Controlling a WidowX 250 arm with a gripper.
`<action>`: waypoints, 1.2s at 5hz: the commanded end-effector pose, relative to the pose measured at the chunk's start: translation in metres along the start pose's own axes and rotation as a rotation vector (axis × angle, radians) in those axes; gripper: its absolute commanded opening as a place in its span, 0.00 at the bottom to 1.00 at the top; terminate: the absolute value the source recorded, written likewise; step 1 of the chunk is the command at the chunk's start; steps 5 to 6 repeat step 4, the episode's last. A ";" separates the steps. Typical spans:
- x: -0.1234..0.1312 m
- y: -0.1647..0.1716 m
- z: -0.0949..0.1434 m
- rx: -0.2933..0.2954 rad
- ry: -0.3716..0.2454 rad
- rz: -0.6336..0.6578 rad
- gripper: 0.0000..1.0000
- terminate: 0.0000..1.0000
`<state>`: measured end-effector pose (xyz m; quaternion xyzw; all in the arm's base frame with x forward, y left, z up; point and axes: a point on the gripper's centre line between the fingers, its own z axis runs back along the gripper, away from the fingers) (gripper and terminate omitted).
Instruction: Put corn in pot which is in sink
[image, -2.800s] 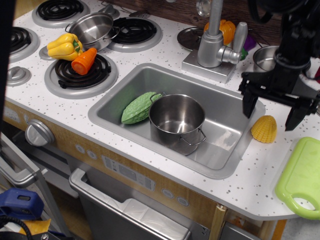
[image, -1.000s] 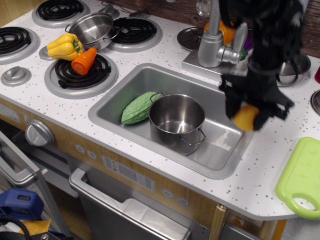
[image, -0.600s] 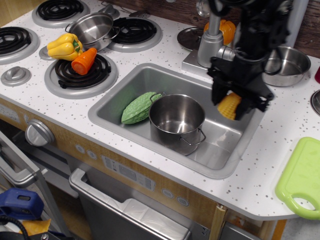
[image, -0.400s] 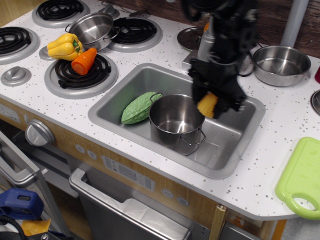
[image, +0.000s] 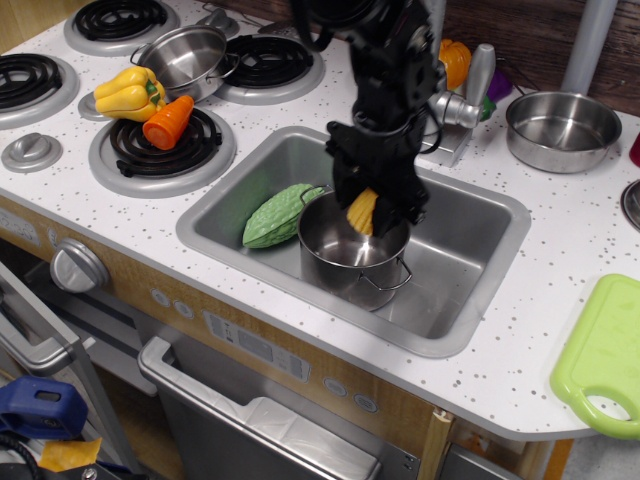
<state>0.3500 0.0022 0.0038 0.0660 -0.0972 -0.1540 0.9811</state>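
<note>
My black gripper (image: 372, 212) is shut on the yellow-orange ribbed corn (image: 362, 211) and holds it just above the mouth of the shiny steel pot (image: 349, 256). The pot stands upright in the grey sink (image: 460, 265), left of its middle. The arm comes down from the upper middle and hides the back rim of the pot.
A green ribbed leaf toy (image: 275, 215) lies in the sink against the pot's left side. The faucet (image: 455, 100) stands behind the sink. A steel pan (image: 560, 125) sits back right, a green cutting board (image: 604, 350) at right. A yellow pepper (image: 127, 92), a carrot (image: 168, 121) and a small pot (image: 188, 58) are on the stove.
The gripper closed on the corn on the counter right of the sink, lifted it, and carried it left across the sink to above the pot.
</note>
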 end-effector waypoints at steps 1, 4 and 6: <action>0.002 0.012 0.020 0.043 -0.121 0.015 1.00 0.00; 0.002 0.012 0.020 0.043 -0.121 0.015 1.00 1.00; 0.002 0.012 0.020 0.043 -0.121 0.015 1.00 1.00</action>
